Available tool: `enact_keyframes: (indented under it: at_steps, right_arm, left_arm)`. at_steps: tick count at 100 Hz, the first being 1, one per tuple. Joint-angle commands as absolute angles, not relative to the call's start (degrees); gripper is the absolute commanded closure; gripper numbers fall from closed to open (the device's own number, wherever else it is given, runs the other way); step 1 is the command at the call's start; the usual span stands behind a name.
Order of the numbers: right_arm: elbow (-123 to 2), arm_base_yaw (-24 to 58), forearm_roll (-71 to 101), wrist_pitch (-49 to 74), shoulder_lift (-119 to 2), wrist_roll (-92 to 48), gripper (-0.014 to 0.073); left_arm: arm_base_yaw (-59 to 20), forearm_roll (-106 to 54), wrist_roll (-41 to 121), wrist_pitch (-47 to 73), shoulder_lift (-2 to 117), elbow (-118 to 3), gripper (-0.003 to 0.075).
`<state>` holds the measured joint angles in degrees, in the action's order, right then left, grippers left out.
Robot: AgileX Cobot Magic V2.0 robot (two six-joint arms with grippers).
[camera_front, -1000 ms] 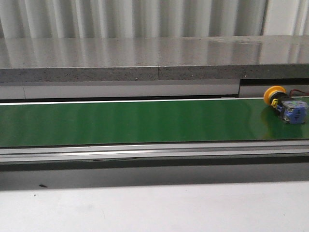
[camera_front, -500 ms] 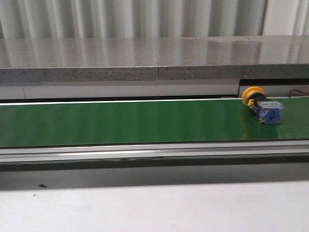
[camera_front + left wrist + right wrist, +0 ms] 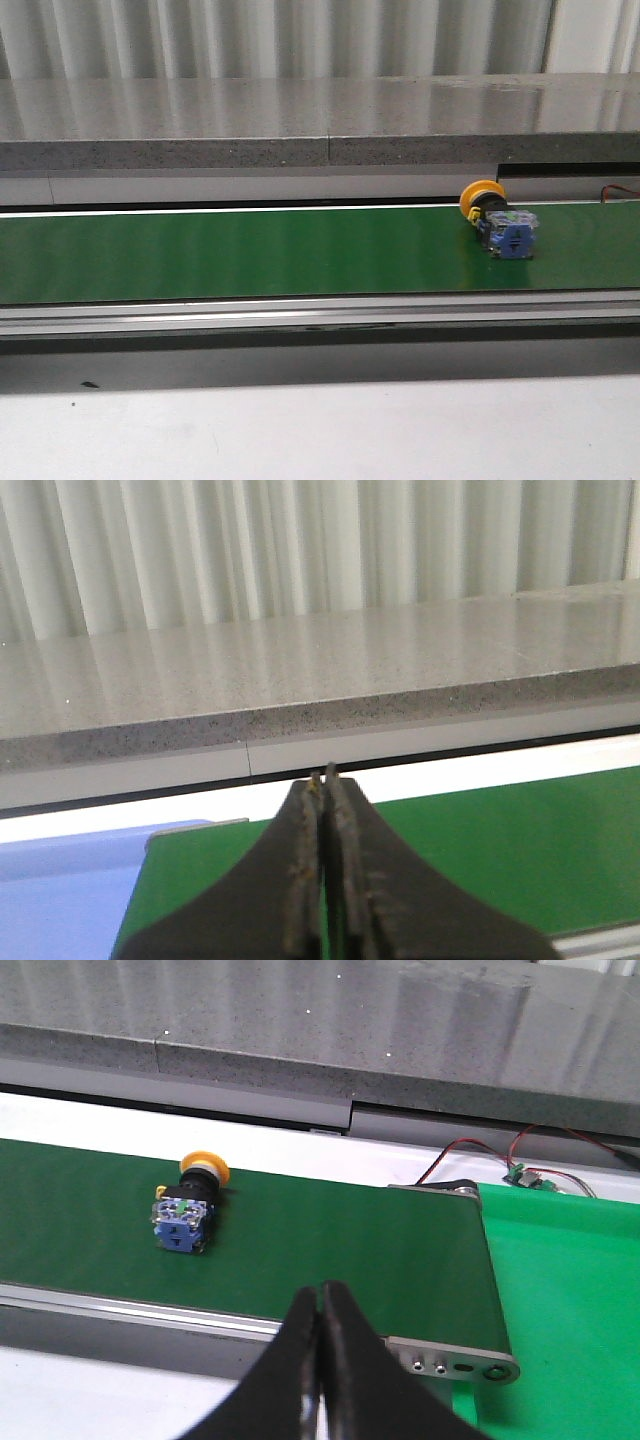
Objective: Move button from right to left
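Note:
The button [image 3: 498, 222] lies on its side on the green belt [image 3: 250, 250], right of the middle, its yellow-orange cap toward the back and its blue-and-grey body toward the front. It also shows in the right wrist view [image 3: 188, 1209]. My right gripper [image 3: 320, 1295] is shut and empty, off the belt's front rail and apart from the button. My left gripper [image 3: 323, 780] is shut and empty over the belt's left end. Neither gripper shows in the front view.
A grey stone-like shelf [image 3: 320, 115] runs behind the belt. A metal rail [image 3: 320, 312] edges the belt's front. The belt's right end roller plate [image 3: 470, 1360], red and black wires [image 3: 470, 1150] and a light blue surface [image 3: 60, 900] at the left end show in the wrist views.
The button has travelled leftward along the belt, from the far right edge to right of the middle. No gripper shows in the earlier frames.

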<state>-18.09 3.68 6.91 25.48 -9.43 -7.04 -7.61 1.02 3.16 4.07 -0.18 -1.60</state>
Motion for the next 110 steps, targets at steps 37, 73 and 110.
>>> enact_keyframes:
  at_steps: [37, 73, 110]
  right_arm:
    - [-19.56, 3.77, 6.85, 20.33, -10.02, -7.58, 0.0661]
    - [-19.56, 3.77, 6.85, 20.33, -10.02, -7.58, 0.0661]
    - [-19.56, 3.77, 6.85, 20.33, -10.02, -7.58, 0.0661]
  left_arm:
    - [-7.85, 0.61, 3.24, 30.03, 14.03, -29.32, 0.0741]
    - [-7.85, -2.16, 3.24, 45.08, 38.83, -44.39, 0.0407]
    - [-7.85, -16.48, 3.24, 42.26, 53.71, -49.96, 0.0104]
